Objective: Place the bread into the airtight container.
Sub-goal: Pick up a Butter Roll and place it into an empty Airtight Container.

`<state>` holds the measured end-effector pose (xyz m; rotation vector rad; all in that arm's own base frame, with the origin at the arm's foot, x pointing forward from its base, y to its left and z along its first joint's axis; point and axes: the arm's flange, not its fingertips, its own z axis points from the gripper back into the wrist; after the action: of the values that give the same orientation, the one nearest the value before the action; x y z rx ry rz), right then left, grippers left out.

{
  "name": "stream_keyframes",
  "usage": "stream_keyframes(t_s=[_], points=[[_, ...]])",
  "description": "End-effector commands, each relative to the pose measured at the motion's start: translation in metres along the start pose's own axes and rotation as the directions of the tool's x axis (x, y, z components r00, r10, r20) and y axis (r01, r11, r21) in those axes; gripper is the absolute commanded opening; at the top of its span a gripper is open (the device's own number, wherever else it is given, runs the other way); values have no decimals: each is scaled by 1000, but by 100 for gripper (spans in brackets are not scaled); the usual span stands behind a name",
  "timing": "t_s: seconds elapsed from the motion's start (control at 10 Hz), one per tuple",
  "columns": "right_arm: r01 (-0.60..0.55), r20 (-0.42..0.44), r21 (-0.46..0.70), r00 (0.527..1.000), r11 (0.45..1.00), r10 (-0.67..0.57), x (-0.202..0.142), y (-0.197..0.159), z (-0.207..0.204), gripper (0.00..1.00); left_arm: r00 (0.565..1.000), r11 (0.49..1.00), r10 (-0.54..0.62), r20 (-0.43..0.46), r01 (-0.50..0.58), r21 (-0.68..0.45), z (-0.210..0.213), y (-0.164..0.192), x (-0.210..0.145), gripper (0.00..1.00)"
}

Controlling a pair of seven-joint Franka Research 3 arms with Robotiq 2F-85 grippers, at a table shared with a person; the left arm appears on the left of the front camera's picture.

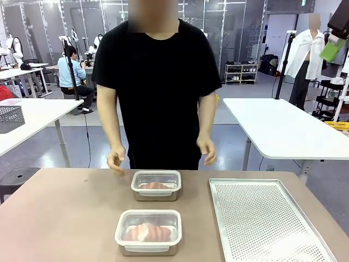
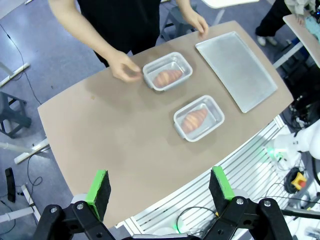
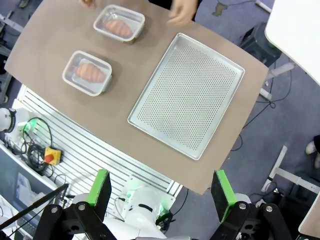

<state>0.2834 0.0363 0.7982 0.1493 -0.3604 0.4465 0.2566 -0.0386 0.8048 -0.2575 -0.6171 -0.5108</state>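
Observation:
Two metal airtight containers stand mid-table, each with a browned bread inside. The far container (image 1: 156, 184) (image 2: 168, 75) (image 3: 119, 23) sits just before the person; its bread (image 1: 155, 185) shows through the top. The near container (image 1: 148, 232) (image 2: 198, 117) (image 3: 87, 72) has a white-rimmed clear top over its bread (image 1: 146, 233). My left gripper (image 2: 160, 185) hangs open high above the table's near edge, nothing between its green pads. My right gripper (image 3: 161, 187) is open too, high over the table's right front corner. The person's hands (image 1: 116, 161) (image 1: 207, 150) hover either side of the far container.
A perforated metal baking tray (image 1: 262, 218) (image 2: 235, 67) (image 3: 187, 95) lies bare on the right of the table. Bare brown tabletop spreads left of the containers. White tables and other people show farther back.

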Motion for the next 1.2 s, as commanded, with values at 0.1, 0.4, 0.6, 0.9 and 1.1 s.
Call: stream_keyframes(t_s=[0.1,0.4,0.6,0.9,1.1], points=[[-20,10,-10,1000,1000,21,-3,-2,-1,100,1000,1000,-3,1,3,-4,1,-1,0,100],[-20,10,-10,1000,1000,21,-3,-2,-1,100,1000,1000,-3,1,3,-4,1,-1,0,100],[-20,10,-10,1000,1000,21,-3,-2,-1,100,1000,1000,-3,1,3,-4,1,-1,0,100],[-20,10,-10,1000,1000,21,-3,-2,-1,100,1000,1000,-3,1,3,-4,1,-1,0,100],[-20,10,-10,1000,1000,21,-3,-2,-1,100,1000,1000,-3,1,3,-4,1,-1,0,100]])
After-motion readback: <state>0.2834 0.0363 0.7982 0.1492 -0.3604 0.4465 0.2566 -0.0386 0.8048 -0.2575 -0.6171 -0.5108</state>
